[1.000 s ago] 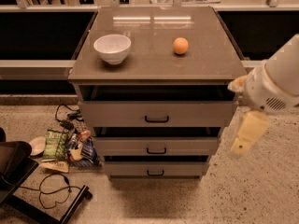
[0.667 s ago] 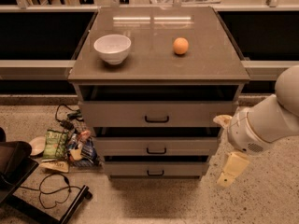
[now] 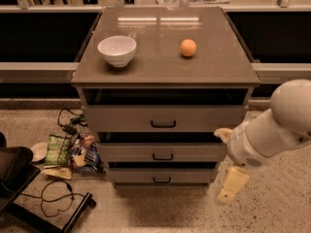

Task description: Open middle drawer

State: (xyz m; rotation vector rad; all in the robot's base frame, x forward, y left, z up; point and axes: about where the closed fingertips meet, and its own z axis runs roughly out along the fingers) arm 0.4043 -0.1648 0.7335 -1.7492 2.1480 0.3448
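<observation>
The middle drawer (image 3: pixel 194 153) is the midmost of three grey fronts in the cabinet, with a small black bar handle (image 3: pixel 163 156). Its front sits in line with the other two. My gripper (image 3: pixel 232 182) hangs low at the cabinet's right side, well above the floor and about level with the middle drawer. It is to the right of the middle drawer's front and well away from the handle. The white arm (image 3: pixel 274 127) reaches in from the right edge.
A white bowl (image 3: pixel 117 50) and an orange (image 3: pixel 188 47) sit on the cabinet top (image 3: pixel 160 69). The taller top drawer (image 3: pixel 204 118) is above. Snack bags (image 3: pixel 73 152), cables (image 3: pixel 56 198) and a dark object (image 3: pixel 12 176) lie on the floor at left.
The arm has swung down and to the left, bringing the gripper from beside the top drawer to beside the middle drawer. The drawers have not moved.
</observation>
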